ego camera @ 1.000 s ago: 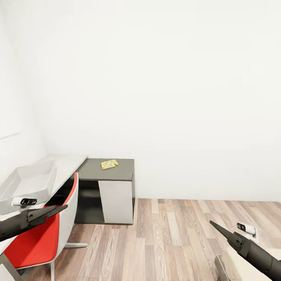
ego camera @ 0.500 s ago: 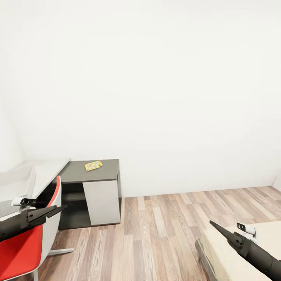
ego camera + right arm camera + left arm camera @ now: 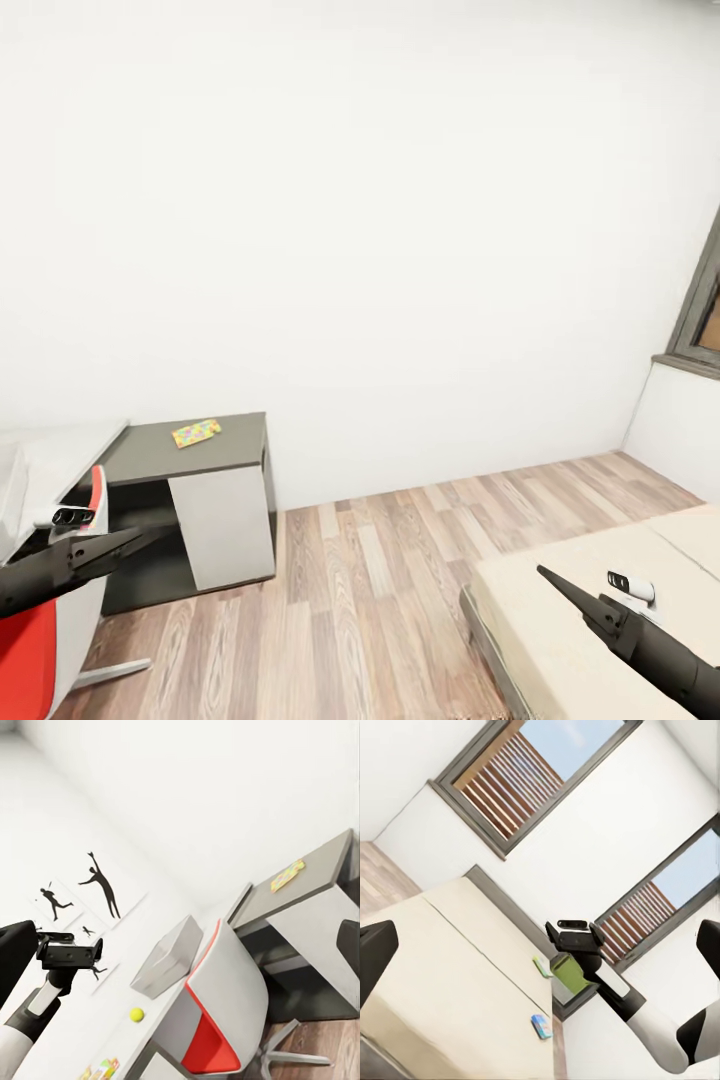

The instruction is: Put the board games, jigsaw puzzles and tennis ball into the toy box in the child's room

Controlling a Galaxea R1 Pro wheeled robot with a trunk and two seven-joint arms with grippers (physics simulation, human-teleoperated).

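Note:
One jigsaw puzzle [image 3: 196, 432] lies flat on the dark grey short part of the table [image 3: 230, 455]. My left gripper [image 3: 150, 537] hovers over the red chair, well short of the table. My right gripper [image 3: 550, 578] hangs above the cream bed [image 3: 540, 620]. Both stand open and empty, fingers [image 3: 375, 956] [image 3: 349, 941] wide apart. In the left wrist view two small board games [image 3: 541, 1026] [image 3: 541, 965] lie on the bed. The right wrist view has the grey toy box [image 3: 169, 956], the tennis ball [image 3: 136, 1015], the jigsaw puzzle [image 3: 289, 875] and a colourful flat thing [image 3: 101, 1069], too small to name.
A red-and-white swivel chair [image 3: 45, 650] is tucked against the table at the left. Wood-plank floor [image 3: 370, 580] runs between table and bed. A grey-framed window [image 3: 700, 310] is at the right. Black sports pictures [image 3: 97, 889] hang above the table.
The head view has swung to the right: the table slid left and the toy box left the picture, while the bed and window came in. Both arms hold the same pose.

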